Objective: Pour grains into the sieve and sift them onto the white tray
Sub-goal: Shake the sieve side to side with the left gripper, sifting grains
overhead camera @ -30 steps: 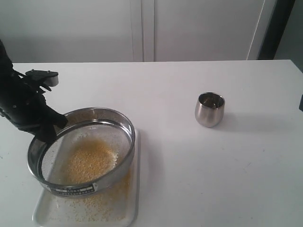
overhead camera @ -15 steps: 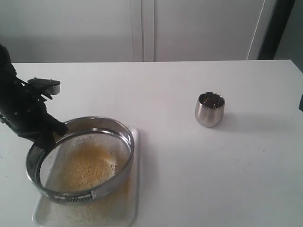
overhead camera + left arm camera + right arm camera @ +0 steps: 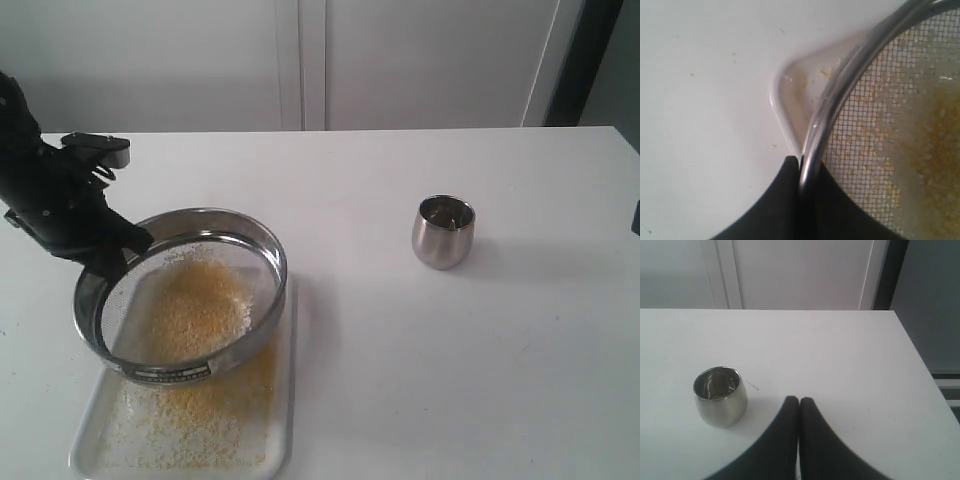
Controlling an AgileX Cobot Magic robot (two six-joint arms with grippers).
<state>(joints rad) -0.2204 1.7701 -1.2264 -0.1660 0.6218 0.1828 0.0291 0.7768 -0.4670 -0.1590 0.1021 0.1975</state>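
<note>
My left gripper is clenched on the rim of the sieve at its far-left side. In the left wrist view its dark fingers pinch that rim between them, with a rounded corner of the white tray showing just beyond. The sieve sits tilted over the far half of the tray, its gripped side higher; I can't quite tell whether its low edge touches the tray. A golden-yellow heap of grains lies on the mesh, and more are scattered over the tray's near half. My right gripper is closed on nothing, fingertips pressed together above the white table, well to the right of the small steel cup.
</note>
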